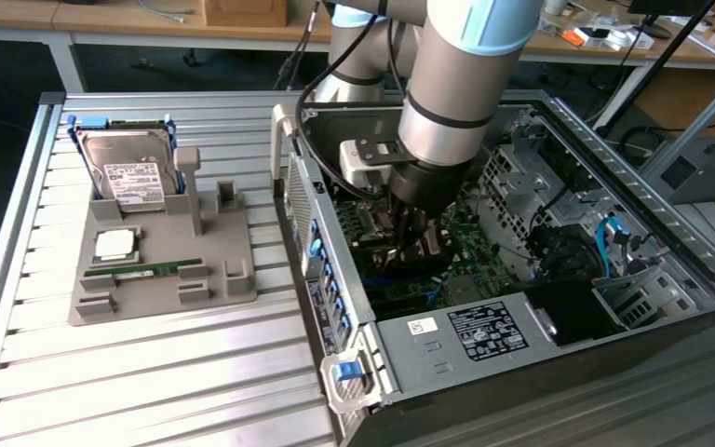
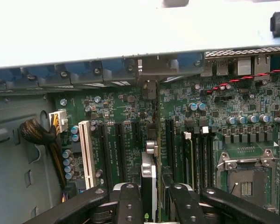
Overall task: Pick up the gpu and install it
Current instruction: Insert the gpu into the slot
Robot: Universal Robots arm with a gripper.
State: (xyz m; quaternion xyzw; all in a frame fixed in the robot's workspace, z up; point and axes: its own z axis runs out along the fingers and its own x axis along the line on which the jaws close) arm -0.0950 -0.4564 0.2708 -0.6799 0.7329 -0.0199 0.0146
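One Card Held Edge-On Above the Motherboard Slots

One open computer case (image 1: 506, 307) lies on the slatted desk (image 1: 146, 372), with the arm reaching down into it. Beside it, a grey parts holder (image 1: 159, 270) carries a hard drive (image 1: 128, 168) and a memory stick (image 1: 146, 270). Inside the case, the pincer (image 2: 149, 196) pinches the gpu (image 2: 148, 175) upright between its fingers (image 2: 129, 200), just over the motherboard (image 2: 205, 121) expansion slots (image 2: 119, 144). Judgement: the card is light, stiff and fragile; grip across the card's two faces appears sound, but not clear of components.
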